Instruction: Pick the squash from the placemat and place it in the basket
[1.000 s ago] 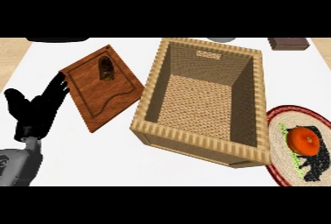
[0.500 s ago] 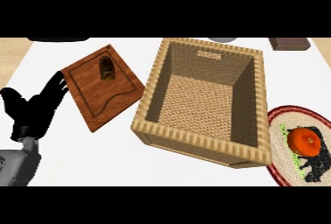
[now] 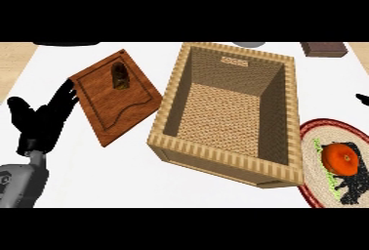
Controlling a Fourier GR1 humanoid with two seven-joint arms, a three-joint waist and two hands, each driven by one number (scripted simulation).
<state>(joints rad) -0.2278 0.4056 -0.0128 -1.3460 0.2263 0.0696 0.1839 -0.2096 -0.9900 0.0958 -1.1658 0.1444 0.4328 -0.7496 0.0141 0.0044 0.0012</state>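
The orange squash [image 3: 340, 159] lies on the round woven placemat [image 3: 311, 141] with a red rim, at the right edge of the head view. Black and green patches lie around the squash on the mat. The deep wicker basket [image 3: 167, 141] stands just left of the placemat, with nothing inside. Only a small black tip of my right hand [image 3: 362, 99] shows at the right edge, above the placemat and apart from the squash. My left hand [image 3: 39, 124] rests open at the far left, fingers up, holding nothing.
A wooden cutting board [image 3: 119, 105] lies tilted between my left hand and the basket, with a dark brown item [image 3: 120, 78] on its upper part. A dark brown block [image 3: 326, 49] sits at the back right. A grey rim [image 3: 249, 44] peeks out behind the basket.
A black tip of my right hand has come into view at the right edge. The squash, basket and left hand stay about where they were.
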